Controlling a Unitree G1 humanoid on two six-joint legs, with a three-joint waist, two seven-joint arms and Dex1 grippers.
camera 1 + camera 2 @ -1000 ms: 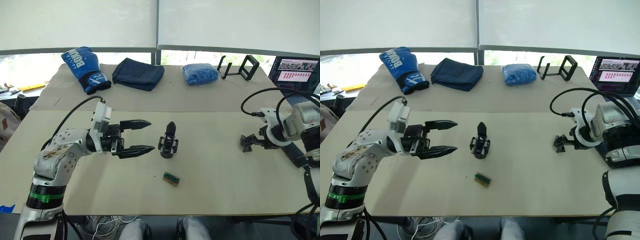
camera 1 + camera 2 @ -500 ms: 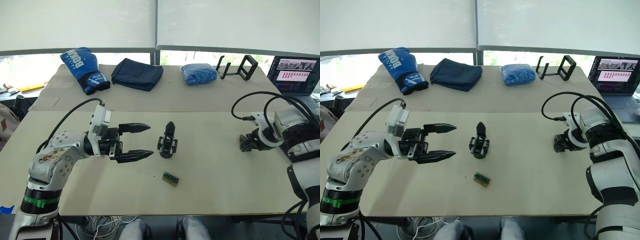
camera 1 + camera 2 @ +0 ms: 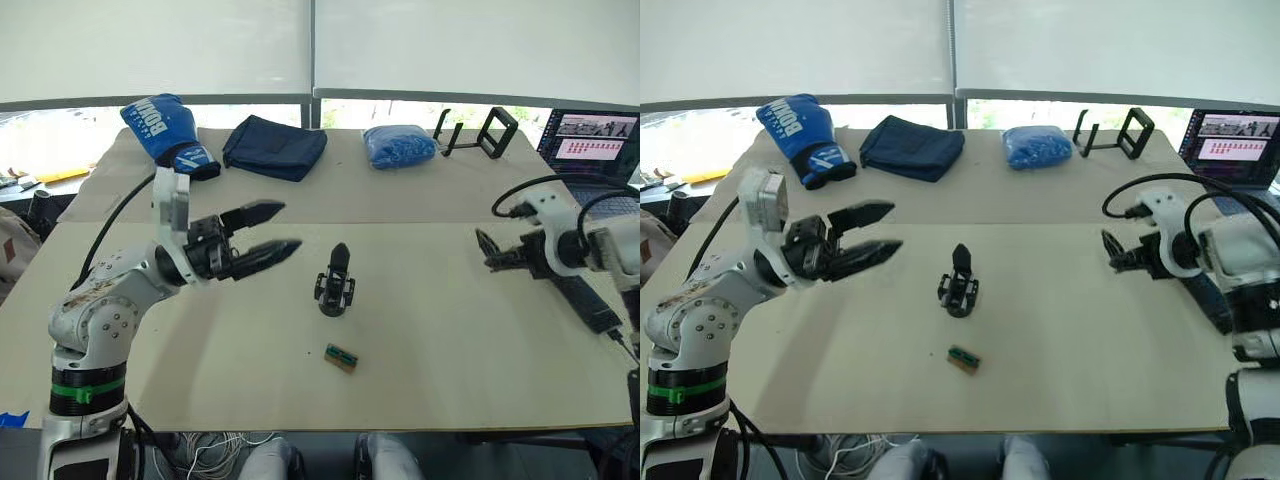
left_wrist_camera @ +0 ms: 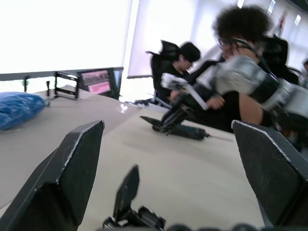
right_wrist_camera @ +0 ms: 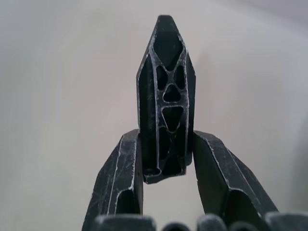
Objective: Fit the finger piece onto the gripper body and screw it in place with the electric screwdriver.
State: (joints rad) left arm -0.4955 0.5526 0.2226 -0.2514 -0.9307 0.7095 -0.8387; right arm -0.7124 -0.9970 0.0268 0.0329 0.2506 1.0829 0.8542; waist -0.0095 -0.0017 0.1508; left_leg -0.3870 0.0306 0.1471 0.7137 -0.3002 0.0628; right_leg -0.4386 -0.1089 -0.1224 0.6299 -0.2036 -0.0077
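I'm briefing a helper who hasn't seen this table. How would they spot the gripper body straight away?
Start from the beige table and go to its middle, between the two robot arms. There the gripper body stands upright, small and black, with one pointed finger on top. The only thing close to it is a flat green-brown block, lying nearer the robot.

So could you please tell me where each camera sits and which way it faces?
Head eyes: look down over the table; left hand, right hand.
Left wrist: faces across the table, over the gripper body, to the electric screwdriver; own fingers.
Right wrist: finger piece between own fingers.
Shared: gripper body.
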